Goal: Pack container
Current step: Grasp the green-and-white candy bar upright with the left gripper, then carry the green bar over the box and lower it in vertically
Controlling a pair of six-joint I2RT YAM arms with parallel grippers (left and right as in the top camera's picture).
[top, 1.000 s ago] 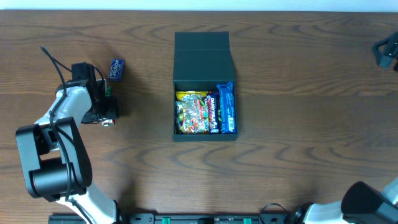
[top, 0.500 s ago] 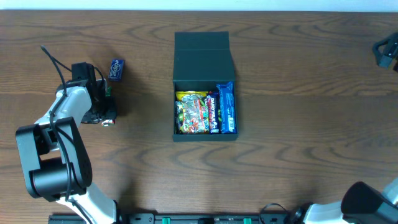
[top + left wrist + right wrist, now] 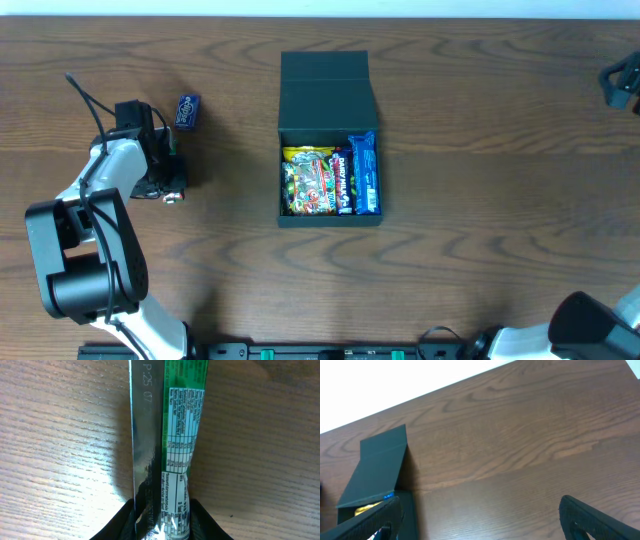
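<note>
The container point(image 3: 330, 222) sits open at the middle of the desk point(image 3: 480, 200). Its lid point(image 3: 326, 92) is folded back flat toward the far edge, so box and lid together form a long shape running from near to far, with the opening facing up. Inside, a yellow candy packet point(image 3: 310, 180) fills the left part. Blue chocolate bars point(image 3: 364, 175) lie against the right wall, their length along the same near-to-far line.

Well to the left of the container, the left gripper point(image 3: 165, 175) is clamped on a green packet point(image 3: 185, 435). In the left wrist view, its black fingers point(image 3: 122, 522) press in on either side of the packet's near end. The packet stretches straight away from them over the wood, with a silver seam along its left side. I cannot tell whether the packet touches the desk. A small blue packet point(image 3: 188, 110) lies on the desk just beyond this gripper, apart from it.

The right gripper point(image 3: 480, 505) is at the far right edge, well apart from the container, its fingers spread wide with nothing between them.
</note>
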